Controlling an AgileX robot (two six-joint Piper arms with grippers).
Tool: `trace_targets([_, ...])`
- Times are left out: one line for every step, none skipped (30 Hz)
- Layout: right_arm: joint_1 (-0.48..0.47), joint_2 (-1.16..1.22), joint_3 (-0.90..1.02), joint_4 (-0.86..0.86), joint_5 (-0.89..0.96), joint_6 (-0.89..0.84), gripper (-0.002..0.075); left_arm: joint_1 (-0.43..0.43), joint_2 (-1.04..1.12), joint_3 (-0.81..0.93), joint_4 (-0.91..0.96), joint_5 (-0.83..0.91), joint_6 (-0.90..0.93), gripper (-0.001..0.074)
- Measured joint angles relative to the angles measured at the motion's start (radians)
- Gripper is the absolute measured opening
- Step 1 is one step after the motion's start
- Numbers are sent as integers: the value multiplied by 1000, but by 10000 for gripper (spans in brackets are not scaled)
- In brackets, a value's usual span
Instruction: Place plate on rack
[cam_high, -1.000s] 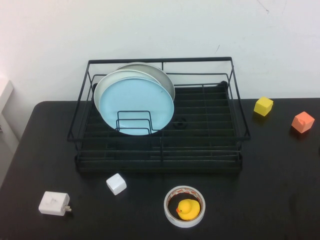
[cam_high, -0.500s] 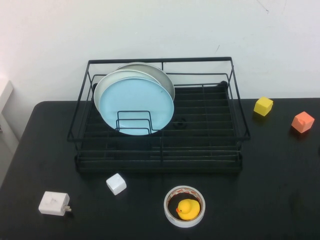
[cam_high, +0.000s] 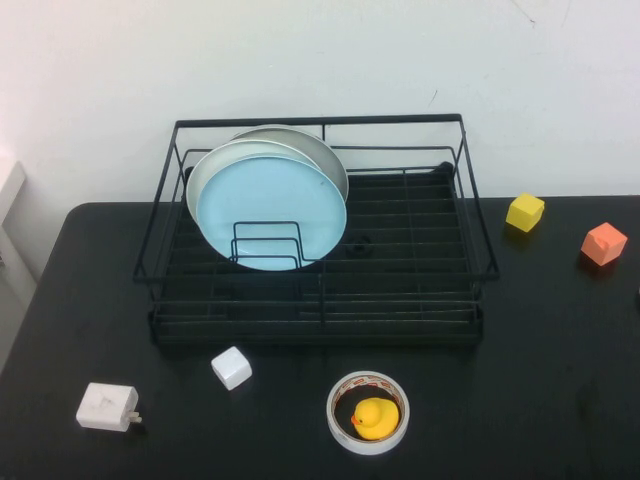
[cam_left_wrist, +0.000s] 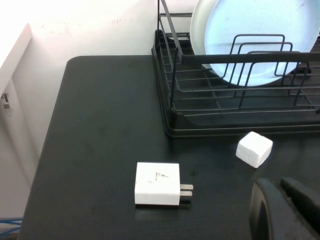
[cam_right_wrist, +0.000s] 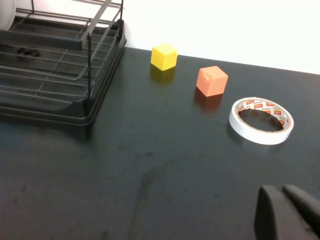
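Observation:
The light-blue plate (cam_high: 272, 205) stands on edge inside the black wire rack (cam_high: 320, 325), leaning behind the small upright wire divider (cam_high: 268, 245). A cream-white plate (cam_high: 200, 180) and a grey-rimmed plate (cam_high: 322, 150) stand right behind it. The plate (cam_left_wrist: 260, 30) and rack (cam_left_wrist: 172, 125) also show in the left wrist view. My left gripper (cam_left_wrist: 280, 192) is shut and empty, low over the table near the front left, apart from the rack. My right gripper (cam_right_wrist: 282, 195) is shut and empty over the table to the right of the rack (cam_right_wrist: 60, 112). Neither gripper shows in the high view.
A white cube (cam_high: 231, 367) and a white charger (cam_high: 107, 406) lie in front of the rack at the left. A tape roll (cam_high: 368, 432) holds a yellow duck (cam_high: 376, 417). A yellow cube (cam_high: 526, 212) and an orange cube (cam_high: 604, 244) sit at the right. Another tape roll (cam_right_wrist: 261, 120) shows in the right wrist view.

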Motion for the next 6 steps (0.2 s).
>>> trace_targets([0, 0, 0, 1, 0, 0, -2, 0, 0, 0, 0, 0, 0, -1])
trace_targets([0, 0, 0, 1, 0, 0, -2, 0, 0, 0, 0, 0, 0, -1])
trace_targets([0, 0, 0, 1, 0, 0, -2, 0, 0, 0, 0, 0, 0, -1])
trace_targets([0, 0, 0, 4, 0, 0, -2, 0, 0, 0, 0, 0, 0, -1])
trace_targets([0, 0, 0, 4, 0, 0, -2, 0, 0, 0, 0, 0, 0, -1])
trace_targets([0, 0, 0, 4, 0, 0, -2, 0, 0, 0, 0, 0, 0, -1])
